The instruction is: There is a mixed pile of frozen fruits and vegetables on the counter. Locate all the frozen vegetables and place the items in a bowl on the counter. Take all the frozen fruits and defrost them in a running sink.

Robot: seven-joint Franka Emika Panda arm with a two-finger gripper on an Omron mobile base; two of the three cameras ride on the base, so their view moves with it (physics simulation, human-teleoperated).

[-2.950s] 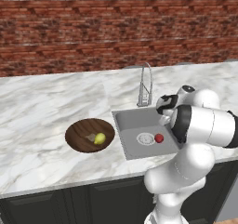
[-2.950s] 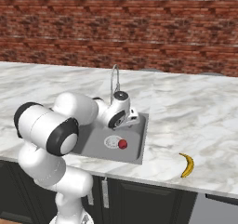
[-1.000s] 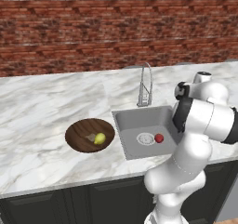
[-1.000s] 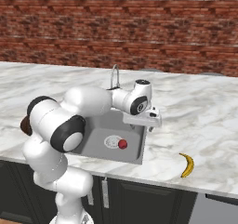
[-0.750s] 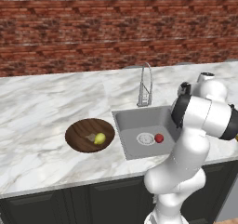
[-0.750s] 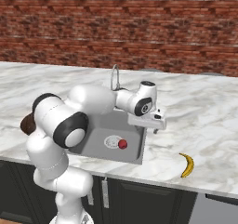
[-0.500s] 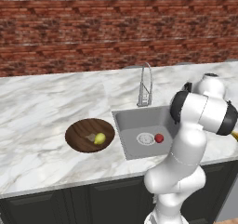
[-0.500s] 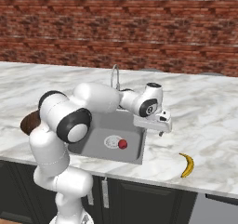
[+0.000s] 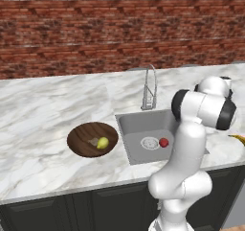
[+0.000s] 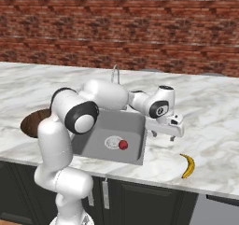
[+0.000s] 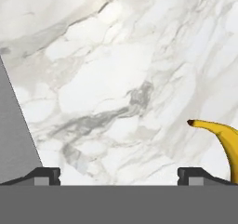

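Banana lies on the white tabletop, to the right of the sink and near the front edge. The fingers hang just above the tabletop between sink and banana, spread wide and holding nothing. A red ball sits in the sink by the drain. The bowl, left of the sink, holds the yellow-green oval and a beige lump.
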